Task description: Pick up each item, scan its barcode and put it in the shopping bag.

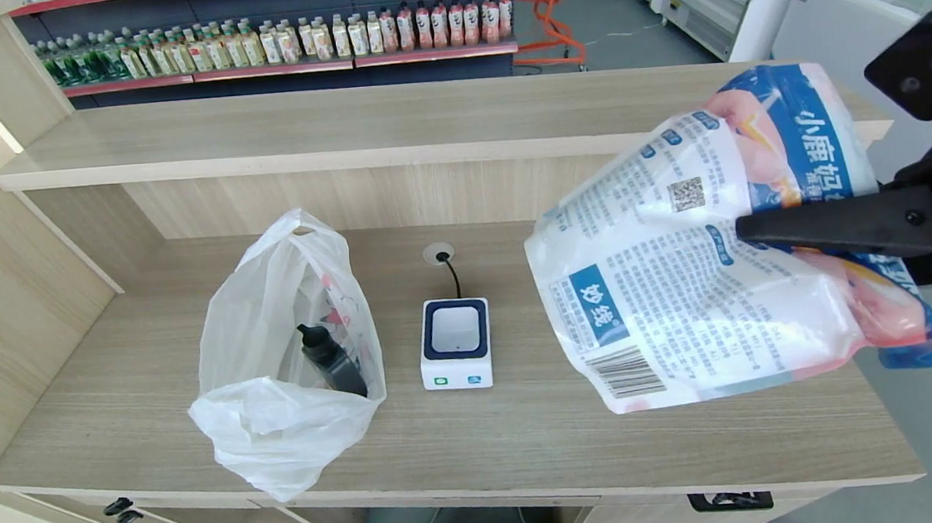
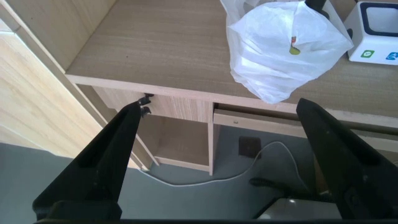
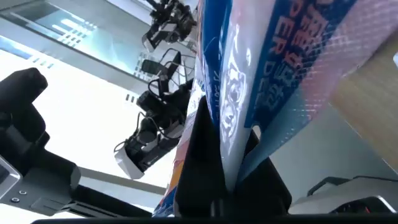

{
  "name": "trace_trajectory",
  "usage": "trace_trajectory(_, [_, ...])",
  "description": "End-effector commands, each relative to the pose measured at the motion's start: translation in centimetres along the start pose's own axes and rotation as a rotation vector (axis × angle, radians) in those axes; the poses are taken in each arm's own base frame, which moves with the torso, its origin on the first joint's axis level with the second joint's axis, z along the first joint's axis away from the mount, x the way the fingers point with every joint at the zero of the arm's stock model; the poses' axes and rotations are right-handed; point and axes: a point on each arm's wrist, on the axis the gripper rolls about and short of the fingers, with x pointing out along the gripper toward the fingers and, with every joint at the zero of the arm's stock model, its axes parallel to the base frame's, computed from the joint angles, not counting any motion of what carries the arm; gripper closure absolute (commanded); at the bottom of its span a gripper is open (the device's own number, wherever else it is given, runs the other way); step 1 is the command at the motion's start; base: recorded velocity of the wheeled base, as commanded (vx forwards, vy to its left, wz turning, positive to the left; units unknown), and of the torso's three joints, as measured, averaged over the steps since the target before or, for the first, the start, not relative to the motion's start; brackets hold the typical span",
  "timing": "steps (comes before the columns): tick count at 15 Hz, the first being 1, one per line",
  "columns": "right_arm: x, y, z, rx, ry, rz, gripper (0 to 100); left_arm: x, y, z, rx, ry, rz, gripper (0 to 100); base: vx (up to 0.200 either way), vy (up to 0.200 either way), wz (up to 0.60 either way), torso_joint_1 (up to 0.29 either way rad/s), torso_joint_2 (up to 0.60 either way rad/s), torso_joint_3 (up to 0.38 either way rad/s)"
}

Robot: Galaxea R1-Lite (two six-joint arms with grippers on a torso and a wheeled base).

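My right gripper [image 1: 771, 229] is shut on a large white, pink and blue printed pouch [image 1: 683, 278], held in the air over the right end of the counter. Its barcode [image 1: 628, 372] faces me at the lower corner. In the right wrist view the pouch [image 3: 249, 87] is pinched between the dark fingers [image 3: 205, 155]. A white scanner [image 1: 456, 343] with a dark window sits mid-counter, left of the pouch. The white plastic shopping bag [image 1: 275, 376] stands left of the scanner with a dark bottle [image 1: 331, 361] inside. My left gripper [image 2: 217, 155] hangs open above counter height, out in front of the counter's edge, with the bag [image 2: 286, 50] beyond it.
The wooden counter [image 1: 151, 386] has a raised back ledge [image 1: 339, 126] and a side wall on the left. A cable runs from the scanner to a grommet [image 1: 439, 254]. Drawers [image 2: 261, 118] sit under the front edge. Shelves of bottles [image 1: 290, 38] stand behind.
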Motion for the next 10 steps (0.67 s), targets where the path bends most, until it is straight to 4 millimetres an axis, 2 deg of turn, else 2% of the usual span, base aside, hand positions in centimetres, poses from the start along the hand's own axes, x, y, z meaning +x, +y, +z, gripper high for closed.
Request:
trace_trajectory(1, [0.61, 0.21, -0.05, 0.000, 0.017, 0.028, 100, 0.00, 0.00, 0.00, 0.000, 0.000, 0.000, 0, 0.000, 0.000, 0.00, 0.000, 0.00, 0.000])
trace_trajectory(10, [1.24, 0.85, -0.64, 0.153, 0.048, 0.058, 100, 0.00, 0.00, 0.00, 0.000, 0.000, 0.000, 0, 0.000, 0.000, 0.00, 0.000, 0.00, 0.000])
